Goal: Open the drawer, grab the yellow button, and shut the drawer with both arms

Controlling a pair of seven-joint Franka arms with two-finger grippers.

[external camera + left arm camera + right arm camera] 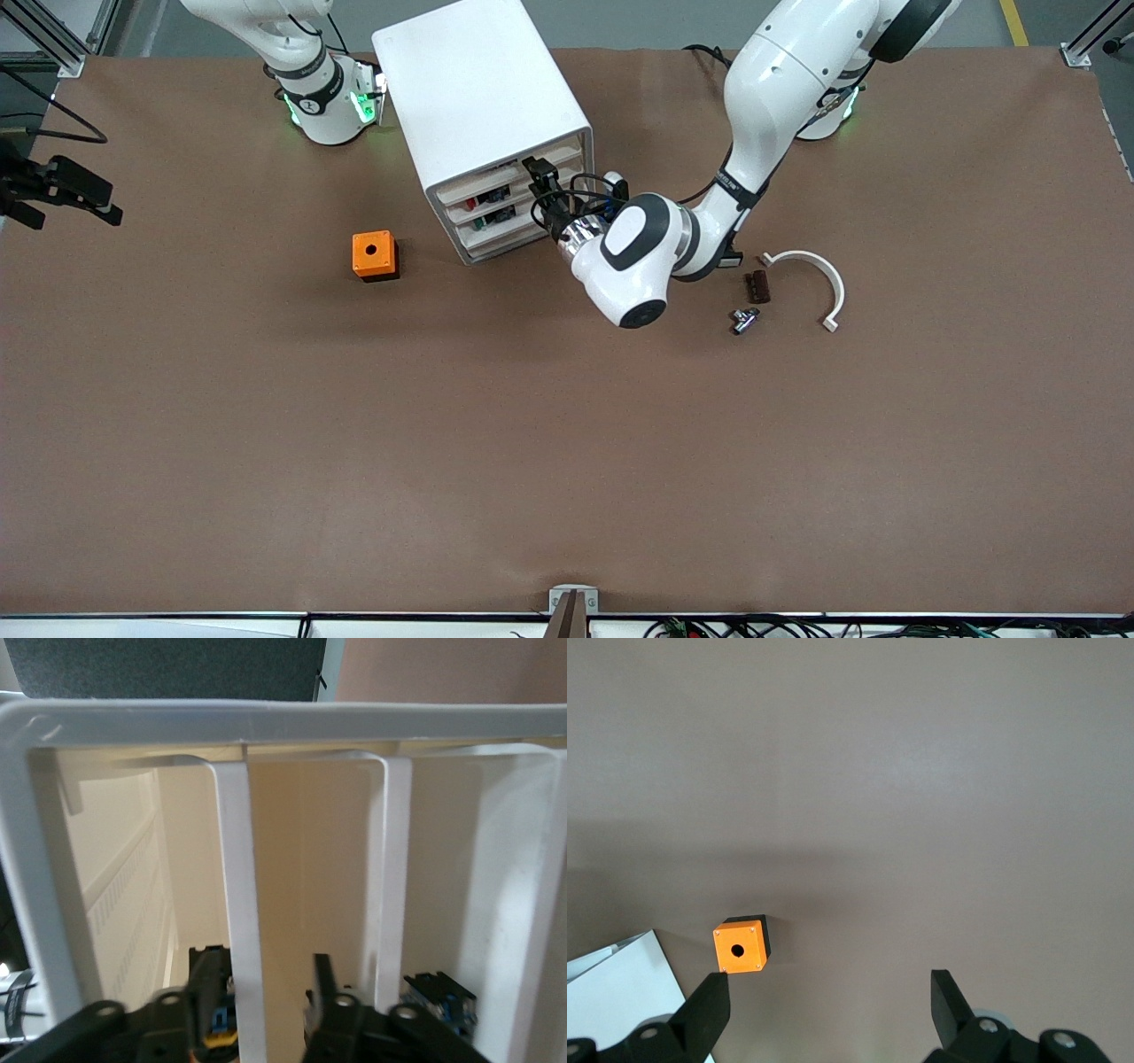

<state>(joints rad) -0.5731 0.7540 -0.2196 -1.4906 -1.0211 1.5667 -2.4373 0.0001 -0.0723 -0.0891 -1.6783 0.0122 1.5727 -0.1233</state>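
The left gripper (537,177) is at the front of the cabinet (478,97), its fingers (205,979) straddling the top drawer's (239,904) front edge without yet pinching it. The right gripper (828,1010) waits spread wide above bare table. The button cannot be made out.
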